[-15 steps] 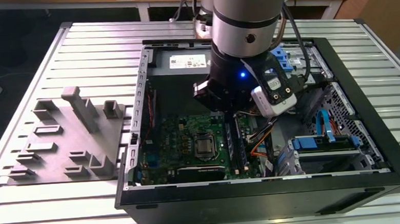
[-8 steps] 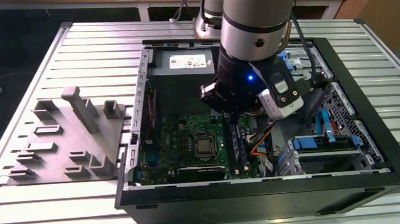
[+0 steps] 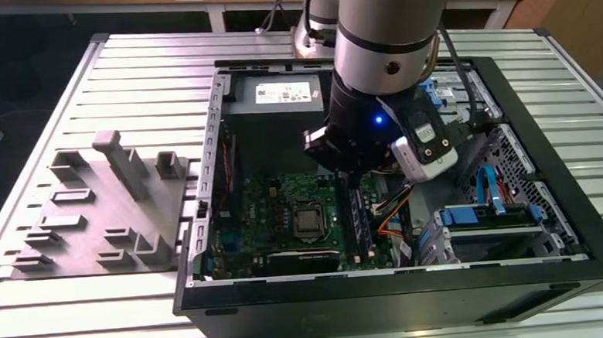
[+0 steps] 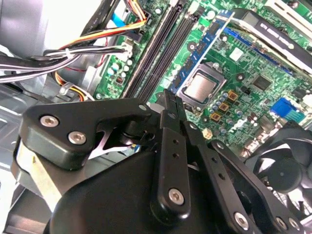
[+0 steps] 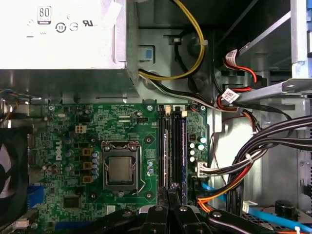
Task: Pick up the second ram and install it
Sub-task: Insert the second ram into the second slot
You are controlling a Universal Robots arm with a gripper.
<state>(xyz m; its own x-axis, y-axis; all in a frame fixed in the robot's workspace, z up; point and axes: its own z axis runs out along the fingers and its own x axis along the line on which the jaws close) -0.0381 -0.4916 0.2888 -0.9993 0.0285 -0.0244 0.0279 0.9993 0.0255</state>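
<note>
While the arm [image 3: 383, 48] is reaching down into the open computer case [image 3: 552, 225] on the table [image 3: 131, 62], the fingers [image 4: 169, 122] are standing drawn close together, with no gap showing between their tips. They are hanging right over the memory slots [image 5: 171, 146], which are running along the motherboard's [image 5: 73, 141] edge beside the cable bundle [image 5: 263, 146]. A long dark strip, which I am taking for the second ram [image 3: 358, 216], is standing in the slots directly under the fingers. I cannot tell whether they are touching it, nor whether it is fully seated. In my judgement this is the seating step. Doing it well is asking for a push straight down, in line with the slot, with even pressure, so that the stick is not tilting and both end latches are closing.

The exterior view is showing the grey holder tray [image 3: 97, 218] with its upright slabs, near the table's edge at the exterior view's left. The first wrist view is giving the slots from straight above, beside the CPU socket [image 5: 119, 168]. The second wrist view is giving the linkage of the fingers from close by, and the slots at a slant.
</note>
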